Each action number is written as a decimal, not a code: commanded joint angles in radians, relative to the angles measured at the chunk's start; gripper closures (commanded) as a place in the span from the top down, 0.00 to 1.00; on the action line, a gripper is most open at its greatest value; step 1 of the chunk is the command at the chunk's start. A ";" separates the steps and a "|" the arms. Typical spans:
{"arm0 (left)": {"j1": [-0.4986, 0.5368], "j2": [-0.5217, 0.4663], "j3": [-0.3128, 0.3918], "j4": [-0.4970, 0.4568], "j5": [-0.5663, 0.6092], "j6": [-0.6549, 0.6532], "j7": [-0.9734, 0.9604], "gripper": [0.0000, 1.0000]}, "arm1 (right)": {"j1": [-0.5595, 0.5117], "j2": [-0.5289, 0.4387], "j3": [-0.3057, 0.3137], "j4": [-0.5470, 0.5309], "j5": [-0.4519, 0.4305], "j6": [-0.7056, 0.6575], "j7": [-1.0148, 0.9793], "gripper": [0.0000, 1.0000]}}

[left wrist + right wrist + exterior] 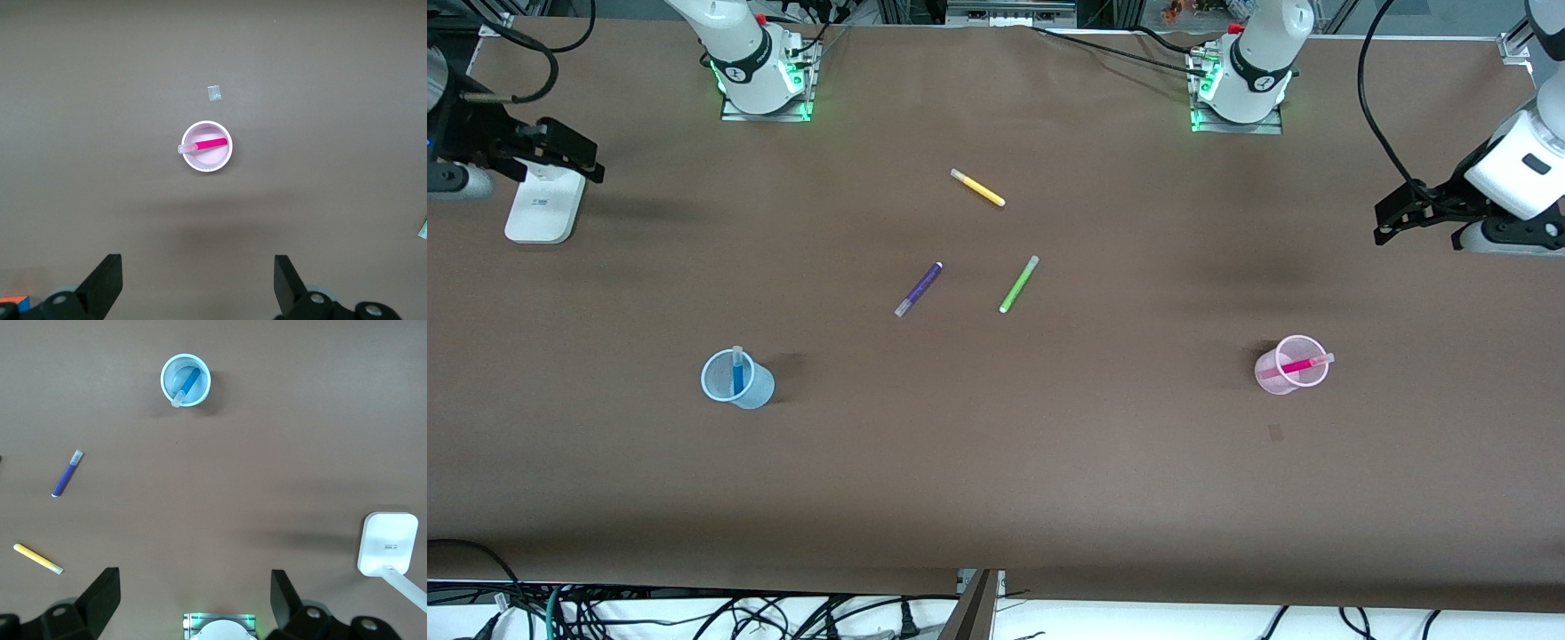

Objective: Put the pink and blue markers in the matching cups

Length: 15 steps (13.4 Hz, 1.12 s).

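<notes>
The sorting looks finished: the blue marker (737, 372) stands in the blue cup (720, 383) toward the right arm's end of the table, and the pink marker (1296, 364) leans across the rim of the pink cup (1280, 377) toward the left arm's end, both nearer the front edge than the loose pens.

The left gripper (197, 283) hangs high over its end edge, fingers spread and empty. The right gripper (193, 600) does likewise at its own end.

Nothing more seems called for beyond parking the arms.

Counted: two cups, two placed markers, and three spare pens mid-table, a purple pen (919, 289), a green pen (1018, 284) and a yellow pen (978, 188).
</notes>
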 commanded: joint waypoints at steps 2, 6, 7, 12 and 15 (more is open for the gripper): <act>-0.018 0.037 0.009 0.054 -0.012 0.009 0.001 1.00 | 0.010 -0.015 -0.003 -0.030 -0.021 0.014 -0.012 0.99; -0.023 0.051 0.007 0.083 -0.007 -0.023 0.002 1.00 | 0.013 0.034 0.002 0.002 -0.017 -0.010 -0.019 0.99; -0.024 0.051 0.006 0.085 -0.007 -0.024 0.001 1.00 | 0.011 0.035 0.002 0.015 -0.017 -0.014 -0.021 0.99; -0.026 0.063 0.006 0.108 -0.004 -0.053 -0.002 1.00 | 0.011 0.051 0.002 0.021 -0.014 -0.015 -0.022 0.99; -0.029 0.066 0.004 0.122 0.036 -0.073 -0.005 1.00 | 0.011 0.055 0.002 0.022 -0.012 -0.017 -0.021 0.99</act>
